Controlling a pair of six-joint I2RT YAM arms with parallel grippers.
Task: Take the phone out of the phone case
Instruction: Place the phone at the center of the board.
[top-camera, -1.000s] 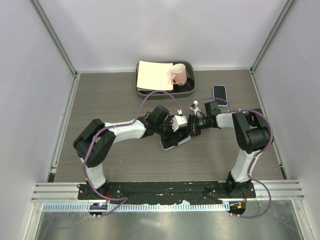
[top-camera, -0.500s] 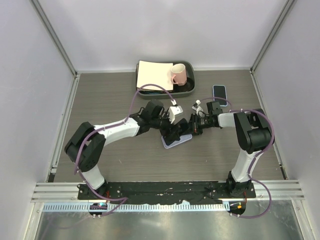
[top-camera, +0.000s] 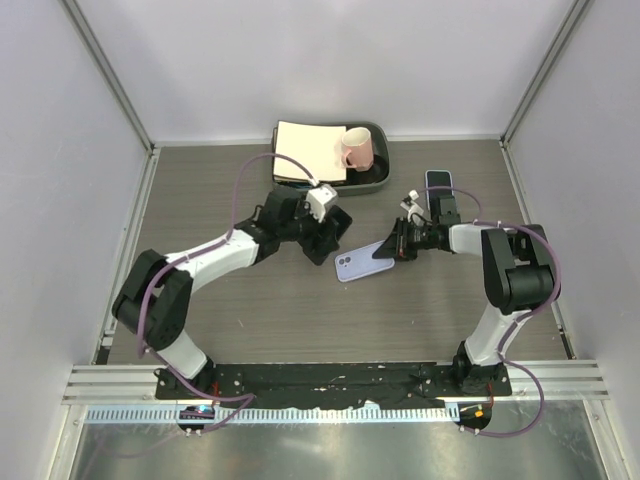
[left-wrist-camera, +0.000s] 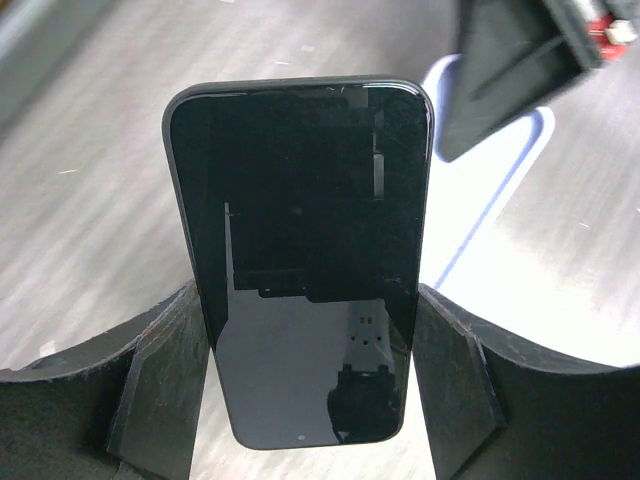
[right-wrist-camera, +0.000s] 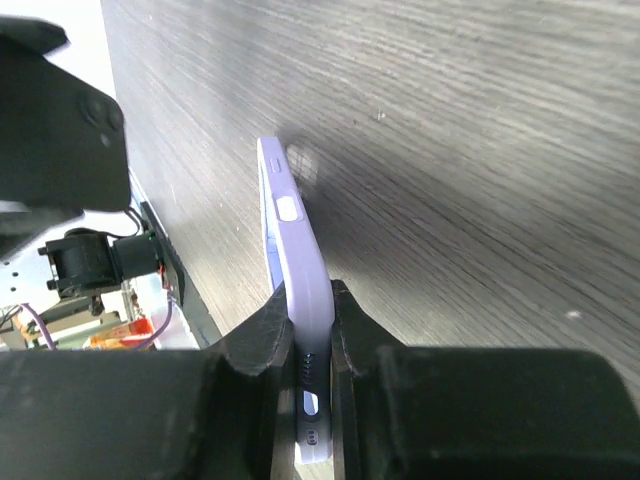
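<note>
A black phone (left-wrist-camera: 305, 250) is held between the jaws of the left gripper (top-camera: 332, 234), at ten o'clock from the lilac phone case (top-camera: 360, 263). The case is pinched at its three o'clock end by the right gripper (right-wrist-camera: 312, 335).

Setting: robotics lab cell | Cues: white enclosure panels (top-camera: 320, 60); aluminium framing (top-camera: 108, 75); black mounting plate (top-camera: 330, 378)

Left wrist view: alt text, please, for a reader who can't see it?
A black phone, screen dark and facing the camera, is held in the left gripper. Behind it, upper right, part of the lavender phone case shows against the wooden table.
</note>
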